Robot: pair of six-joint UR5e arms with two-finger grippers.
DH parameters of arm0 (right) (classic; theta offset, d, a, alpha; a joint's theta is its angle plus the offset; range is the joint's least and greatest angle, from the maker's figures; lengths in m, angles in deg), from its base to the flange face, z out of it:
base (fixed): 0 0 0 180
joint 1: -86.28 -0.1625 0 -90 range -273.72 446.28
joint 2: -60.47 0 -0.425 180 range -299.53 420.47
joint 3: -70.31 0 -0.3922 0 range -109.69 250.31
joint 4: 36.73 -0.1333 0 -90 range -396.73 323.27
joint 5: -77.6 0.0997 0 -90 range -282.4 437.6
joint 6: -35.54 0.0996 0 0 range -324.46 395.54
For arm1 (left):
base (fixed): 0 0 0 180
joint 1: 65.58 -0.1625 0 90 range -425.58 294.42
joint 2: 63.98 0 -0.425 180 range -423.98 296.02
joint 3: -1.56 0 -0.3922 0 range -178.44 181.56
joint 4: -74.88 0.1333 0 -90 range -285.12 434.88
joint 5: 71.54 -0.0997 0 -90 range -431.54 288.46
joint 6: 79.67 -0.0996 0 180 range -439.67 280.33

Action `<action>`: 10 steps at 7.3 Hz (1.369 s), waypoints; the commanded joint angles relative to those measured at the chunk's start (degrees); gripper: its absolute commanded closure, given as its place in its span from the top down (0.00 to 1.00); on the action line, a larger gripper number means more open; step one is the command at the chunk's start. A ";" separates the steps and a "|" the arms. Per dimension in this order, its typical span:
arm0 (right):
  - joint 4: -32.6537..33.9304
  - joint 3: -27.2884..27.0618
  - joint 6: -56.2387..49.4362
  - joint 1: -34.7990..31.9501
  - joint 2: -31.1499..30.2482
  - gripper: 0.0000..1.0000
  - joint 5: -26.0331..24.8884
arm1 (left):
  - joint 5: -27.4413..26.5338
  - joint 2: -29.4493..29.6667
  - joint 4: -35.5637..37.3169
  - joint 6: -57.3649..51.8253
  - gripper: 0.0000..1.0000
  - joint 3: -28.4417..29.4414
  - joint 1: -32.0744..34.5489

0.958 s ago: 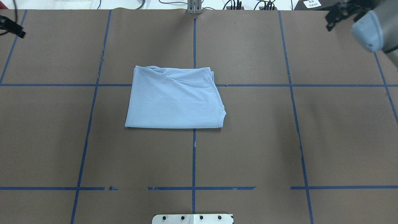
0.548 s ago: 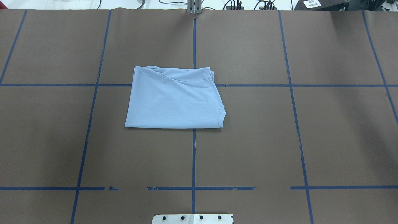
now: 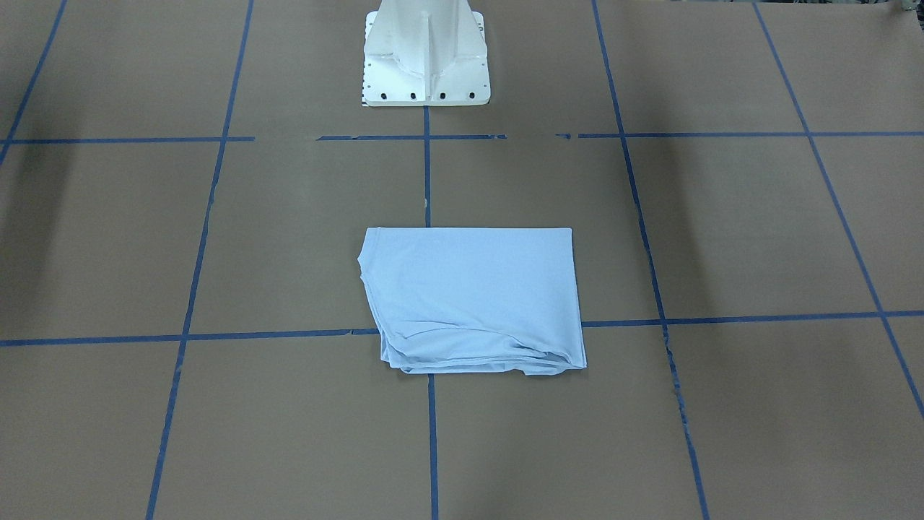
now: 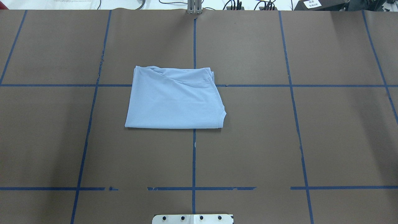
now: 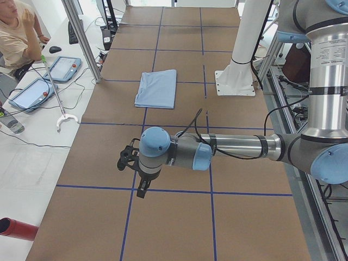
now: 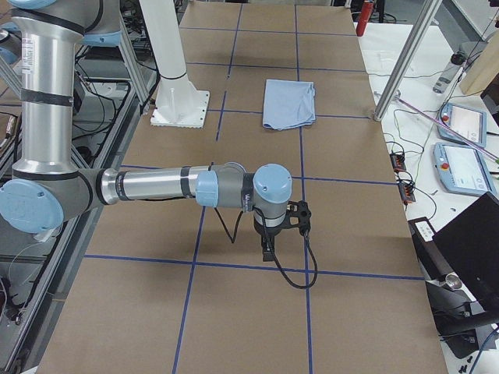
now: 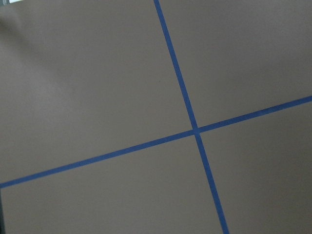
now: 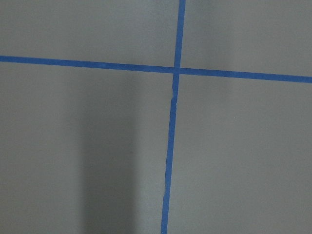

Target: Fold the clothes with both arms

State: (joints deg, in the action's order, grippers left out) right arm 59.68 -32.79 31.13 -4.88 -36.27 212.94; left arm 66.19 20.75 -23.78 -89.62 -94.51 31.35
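The light blue T-shirt (image 4: pixel 174 99) lies folded into a flat rectangle near the middle of the brown table; its print and collar logo are hidden. It also shows in the front view (image 3: pixel 473 296) and both side views (image 5: pixel 156 88) (image 6: pixel 288 103). My left gripper (image 5: pixel 142 190) hangs over bare table far from the shirt, toward the table's left end. My right gripper (image 6: pixel 267 253) hangs over bare table toward the right end. Both show only in the side views, so I cannot tell if they are open or shut. Both wrist views show only table and tape.
Blue tape lines (image 4: pixel 194 155) grid the table. The white pedestal base (image 3: pixel 426 58) stands at the robot's side. An operator (image 5: pixel 16 32), tablets (image 5: pixel 68 68) and a metal post (image 5: pixel 81 38) are beyond the far edge. A black box (image 4: pixel 320 4) sits far right.
One second ago both grippers showed at the far corners of the overhead view; they have moved outward and left that view. The shirt has not moved.
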 commanded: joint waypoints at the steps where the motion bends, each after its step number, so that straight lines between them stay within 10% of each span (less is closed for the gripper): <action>1: -0.09 -0.08 0.37 -0.06 0.24 1.00 -0.07 | 0.79 -0.80 -0.04 3.08 1.00 -0.61 -0.33; 10: -0.61 -0.17 0.11 -0.06 -1.86 1.00 -0.25 | -1.41 -1.50 0.13 4.06 1.00 -4.48 -5.08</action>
State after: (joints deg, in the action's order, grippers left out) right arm 59.27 -32.97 31.46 -4.93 -37.23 212.76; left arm 64.56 19.28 -23.80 -85.58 -99.01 26.17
